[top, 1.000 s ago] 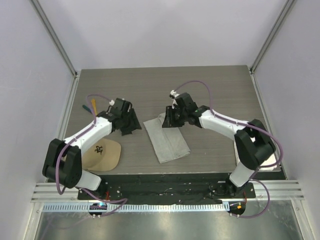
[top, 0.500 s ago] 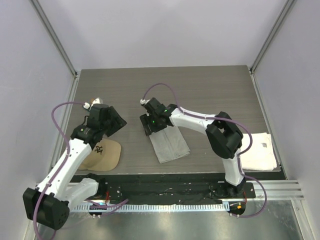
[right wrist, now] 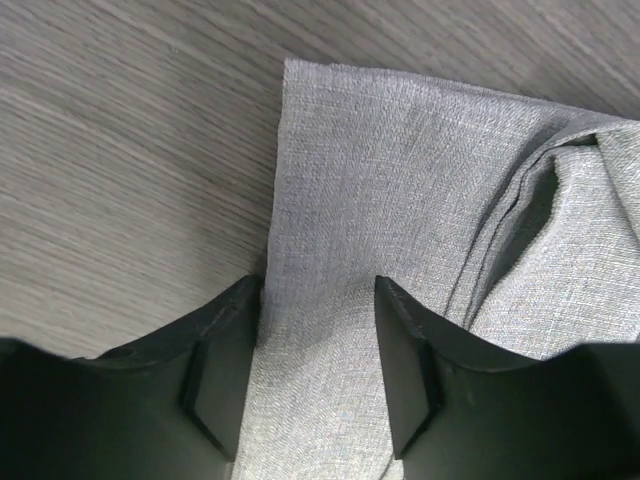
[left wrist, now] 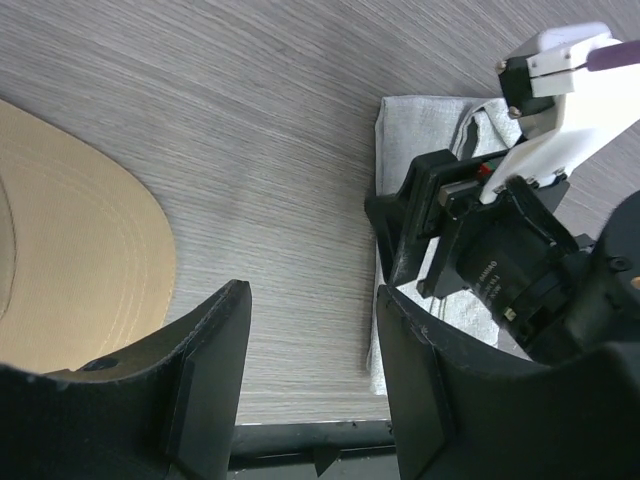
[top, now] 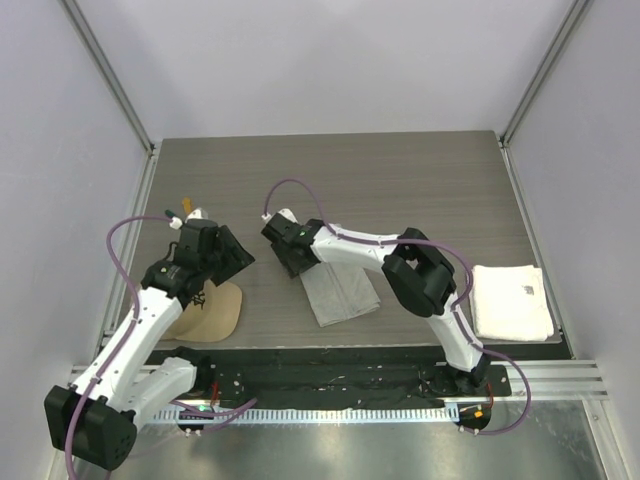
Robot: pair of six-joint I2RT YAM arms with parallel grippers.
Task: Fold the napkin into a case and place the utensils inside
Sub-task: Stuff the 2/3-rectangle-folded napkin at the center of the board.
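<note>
Napkin (top: 340, 290) lies folded into a long strip mid-tabletop (top: 420, 180). Its long axis is diagonal, running from a far-left end to a near-right end in the top view.

Right end effector (right wrist: 315, 290) hangs directly over the far-left short end. Its fingers (right wrist: 225, 350) are spread and straddle the strip's left long edge, with nothing pinched (cloth lies flat under them). A loose layered fold with a dark gap shows just to its right, likely the pocket mouth.

Left end effector (left wrist: 310, 305) is released too and empty. It sits left of the strip with bare tabletop between, tan cap (left wrist: 70, 250) on its other side. So the right arm is nearer the cloth.

Utensils: only an orange-yellow tip (top: 184, 205) and a green one show, far-left past the left arm, rest hidden. That arm looks nearer for the pickup.
</note>
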